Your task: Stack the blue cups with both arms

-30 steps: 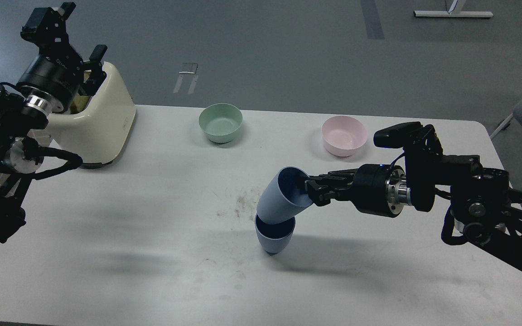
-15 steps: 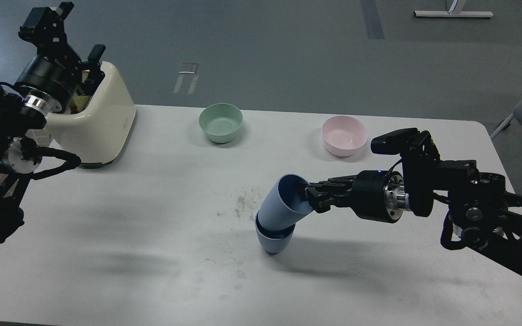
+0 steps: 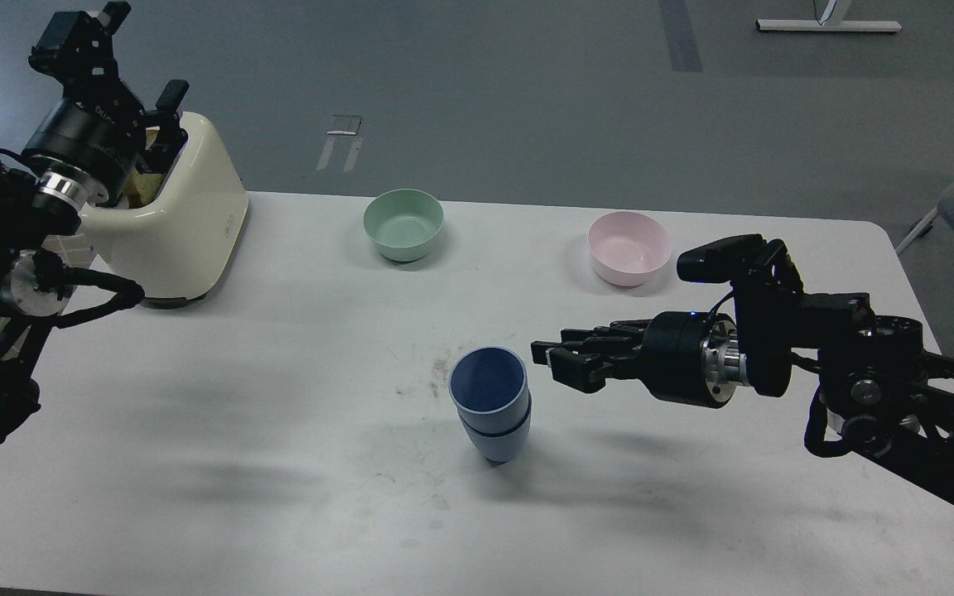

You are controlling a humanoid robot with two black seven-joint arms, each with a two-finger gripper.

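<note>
White worktop (image 3: pixel 278 430): matte dusty-blue tumblers (image 3: pixel 490 403) nested upright mid-surface. Right gripper (image 3: pixel 550 358) just beside rim, parted, empty. Left gripper (image 3: pixel 79 33) raised far off, aperture unclear. Risk: careless retreat clipping rim, toppling stack.

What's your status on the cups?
Right gripper open, clear of blue cups. Cups nested upright on table. Left gripper raised, state unclear. Nothing in the way.

The upper blue cup (image 3: pixel 489 386), tilted before, now sits upright, nested in the lower blue cup (image 3: pixel 497 439) at frame centre. The right gripper (image 3: pixel 550 358) no longer grips its rim; it is open, just to the right.
</note>
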